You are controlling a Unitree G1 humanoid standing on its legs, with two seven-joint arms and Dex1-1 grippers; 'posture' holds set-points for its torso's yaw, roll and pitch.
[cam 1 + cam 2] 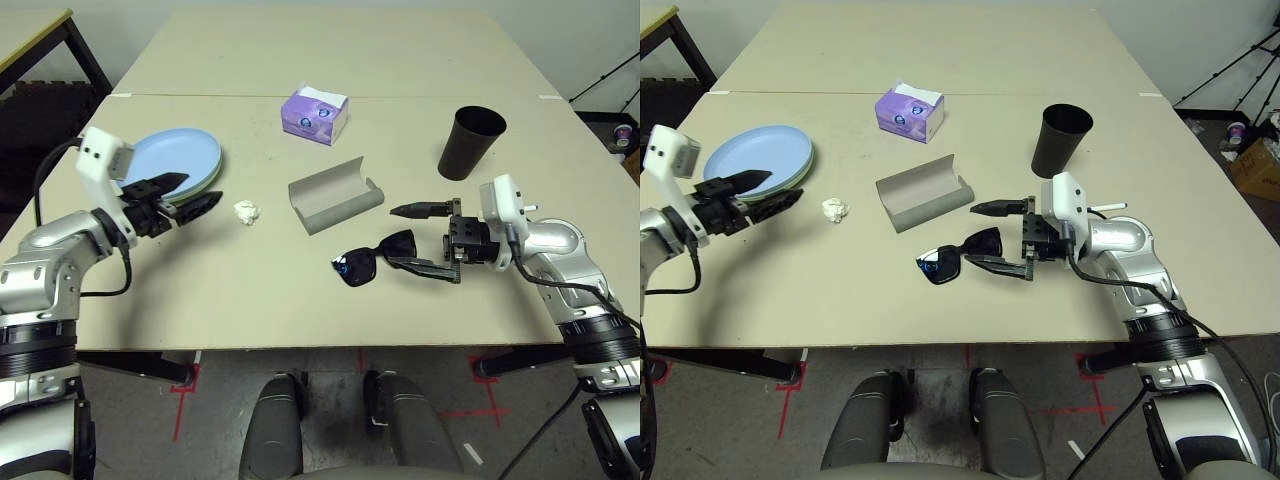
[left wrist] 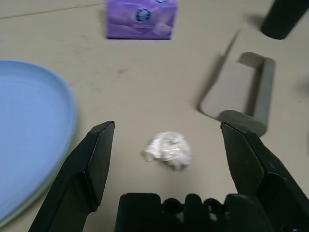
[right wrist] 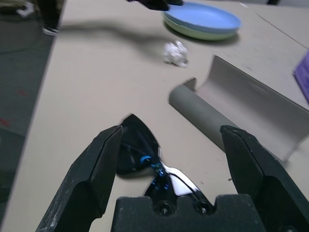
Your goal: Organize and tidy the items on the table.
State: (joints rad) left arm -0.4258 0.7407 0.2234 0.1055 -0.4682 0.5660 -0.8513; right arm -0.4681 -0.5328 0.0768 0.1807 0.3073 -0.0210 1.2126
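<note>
1. Head views: the table [image 1: 300, 300] holds one pair of sunglasses [image 1: 375, 259] near the front, lenses up toward the front and arms folded behind them. Just beyond them lies one grey case [image 1: 335, 195], open like a trough — probably set so for the glasses to go in. One black cup [image 1: 470, 142] stands upright far right, and one purple tissue box [image 1: 315, 113] sits far centre. Two plates [image 1: 180, 160] are stacked at the left, blue over green, already tidy by the look of it. One crumpled tissue [image 1: 246, 211] lies between plates and case. A white pen shows only as a sliver behind the right arm, so I cannot count pens.

2. Left wrist view: the left gripper [image 2: 169, 145] is spread wide and empty, its fingers either side of the tissue, which lies on the table apart from them — lined up, I judge, for a pick.

3. Right wrist view: the right gripper [image 3: 169, 154] is also wide open and holds nothing. The sunglasses lie between its fingers, the case just beyond. One finger appears, in the head views, to hover over the edge of the right lens; real contact I cannot tell.
</note>
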